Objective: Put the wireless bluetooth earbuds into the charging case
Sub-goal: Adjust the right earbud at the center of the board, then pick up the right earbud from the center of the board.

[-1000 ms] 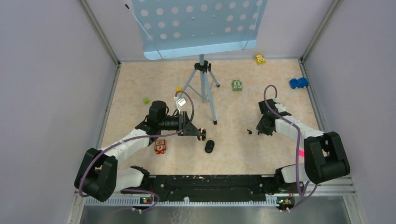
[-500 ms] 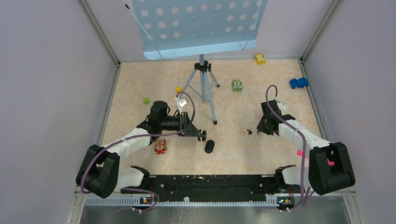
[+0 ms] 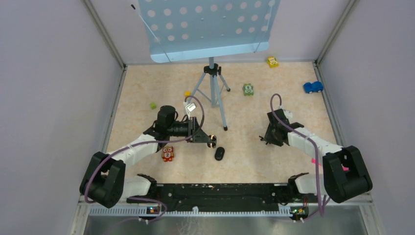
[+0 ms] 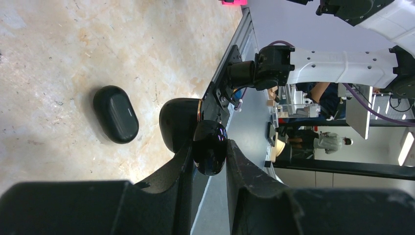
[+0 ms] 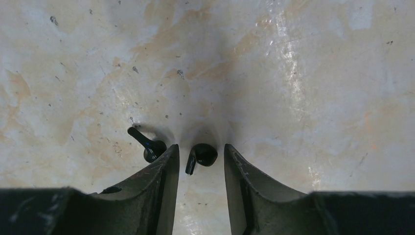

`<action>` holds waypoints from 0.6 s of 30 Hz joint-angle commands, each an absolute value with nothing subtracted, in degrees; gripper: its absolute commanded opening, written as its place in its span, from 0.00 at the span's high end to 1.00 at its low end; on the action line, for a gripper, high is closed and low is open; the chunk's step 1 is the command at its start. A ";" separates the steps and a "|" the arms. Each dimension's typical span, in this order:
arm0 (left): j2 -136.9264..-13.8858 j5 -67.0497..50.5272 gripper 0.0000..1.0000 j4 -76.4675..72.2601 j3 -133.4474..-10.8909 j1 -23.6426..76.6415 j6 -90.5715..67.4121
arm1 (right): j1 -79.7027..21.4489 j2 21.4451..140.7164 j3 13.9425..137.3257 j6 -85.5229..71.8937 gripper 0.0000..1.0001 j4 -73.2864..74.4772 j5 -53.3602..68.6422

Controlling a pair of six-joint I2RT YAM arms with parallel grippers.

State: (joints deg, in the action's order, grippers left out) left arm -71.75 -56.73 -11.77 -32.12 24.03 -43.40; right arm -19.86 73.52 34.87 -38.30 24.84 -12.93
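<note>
My left gripper [image 3: 210, 141] hovers above the table, shut on a glossy black rounded charging case [image 4: 209, 154]. A gold-rimmed black half [image 4: 178, 122] stands open behind it. A matte black oval [image 3: 219, 153], like a closed case, lies on the table just below; it also shows in the left wrist view [image 4: 116, 114]. My right gripper [image 3: 270, 138] is low over the table and open. One black stemmed earbud [image 5: 200, 155] lies between its fingertips. The other earbud [image 5: 148, 146] lies just outside the left finger [image 5: 164, 169].
A tripod [image 3: 213, 93] carrying a blue perforated board [image 3: 205, 29] stands at the back centre. An orange number block [image 3: 168, 153] lies by the left arm. A green block [image 3: 248, 89], a yellow number block [image 3: 272, 61] and a blue toy car [image 3: 312, 87] lie farther back.
My right gripper has moved left over the two earbuds, so one now sits between its open fingers. The left arm and its load have not moved.
</note>
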 commanded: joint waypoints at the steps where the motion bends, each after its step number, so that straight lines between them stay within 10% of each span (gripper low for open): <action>1: -70.53 -57.73 1.00 -14.50 -32.52 23.99 -43.36 | -21.43 72.42 35.60 -37.77 0.62 25.92 -15.74; 18: -68.75 -57.75 1.00 -14.32 -31.74 23.99 -43.25 | -22.42 75.50 36.21 -40.94 0.65 26.16 -17.98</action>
